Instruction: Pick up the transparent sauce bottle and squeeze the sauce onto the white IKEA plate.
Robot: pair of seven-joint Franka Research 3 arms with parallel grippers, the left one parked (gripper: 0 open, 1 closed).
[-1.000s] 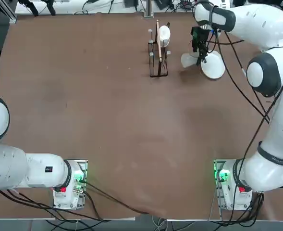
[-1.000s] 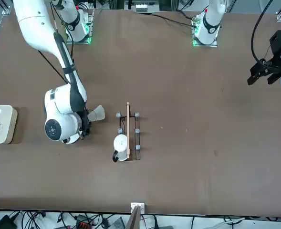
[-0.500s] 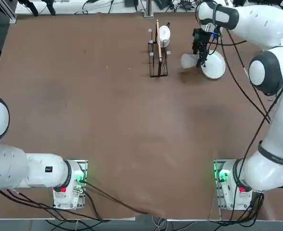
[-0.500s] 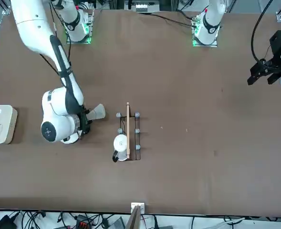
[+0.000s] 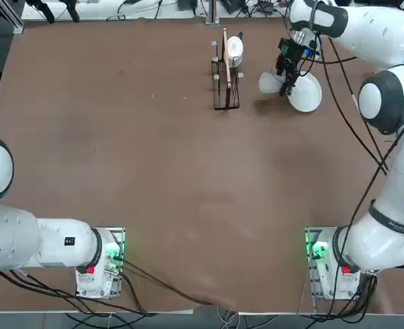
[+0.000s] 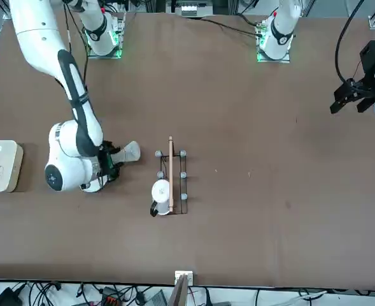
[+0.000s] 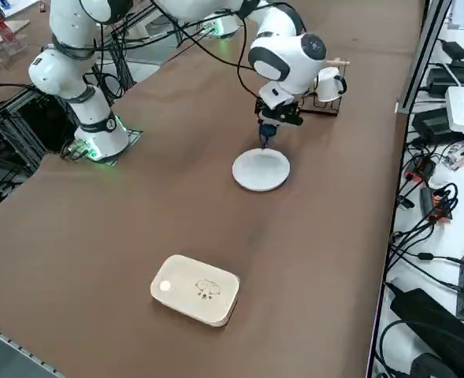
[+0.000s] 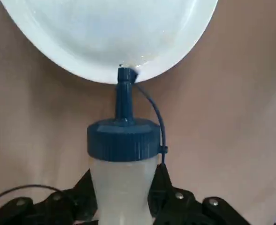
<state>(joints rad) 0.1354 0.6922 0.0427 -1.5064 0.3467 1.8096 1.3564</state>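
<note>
My right gripper [image 5: 284, 77] is shut on the transparent sauce bottle [image 5: 269, 83] and holds it tilted, blue nozzle down. In the wrist view the black fingers [image 8: 164, 187] clamp the pale body of the bottle [image 8: 123, 185] just behind the blue cap. The nozzle tip sits right at the rim of the white IKEA plate [image 8: 109, 33], where a small wet glint shows. The plate [image 5: 309, 93] lies flat on the brown table at the far right. From the right side, the gripper [image 7: 270, 123] hangs just above the plate [image 7: 261, 169]. In the front view the bottle [image 6: 131, 152] sticks out beside the wrist, which covers the plate.
A black wire rack [image 5: 226, 75] with a wooden stick and a small white round piece stands just left of the plate, also seen in the front view [image 6: 170, 182]. A white rounded-rectangular container [image 7: 196, 289] lies nearer the table's right edge. The table's far edge is close behind the plate.
The right arm's wrist has turned a little over the plate. The bottle has stayed in the grip with its nozzle at the plate's rim.
</note>
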